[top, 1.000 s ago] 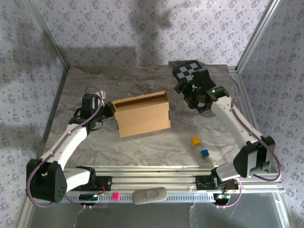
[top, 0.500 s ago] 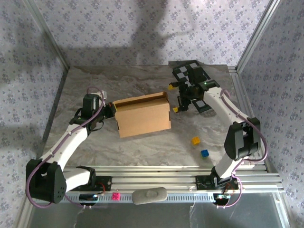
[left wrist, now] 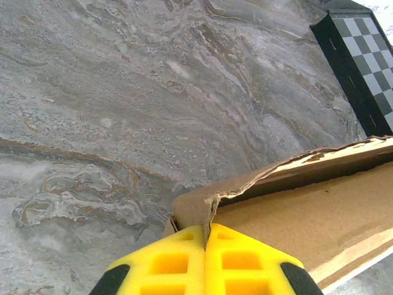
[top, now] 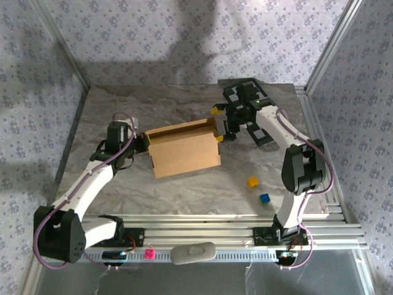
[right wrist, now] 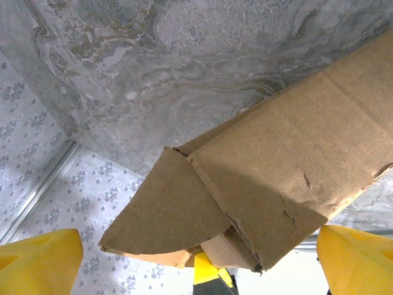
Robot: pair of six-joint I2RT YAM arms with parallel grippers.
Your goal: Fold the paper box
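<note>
The paper box (top: 184, 150) is a brown cardboard box held up mid-table, its open side toward the back. At its left end my left gripper (top: 142, 140) is shut; in the left wrist view the yellow fingers (left wrist: 239, 261) pinch a thin torn cardboard flap of the box (left wrist: 307, 209), with the gripper (left wrist: 207, 232) closed on that edge. My right gripper (top: 221, 125) stands open around the right end of the box. In the right wrist view its fingertips (right wrist: 40, 261) sit far apart, and the box's end (right wrist: 295, 166) with a rounded side flap (right wrist: 166, 209) lies between them, untouched.
A black-and-white checkered board (top: 244, 91) lies at the back right, partly under the right arm, also seen as the board (left wrist: 362, 61). A yellow cube (top: 252, 182) and a blue cube (top: 264, 198) rest front right. Metal frame rails border the table.
My right gripper swung left from over the checkered board to the box's right end and opened wide. The left arm and the box stayed put.
</note>
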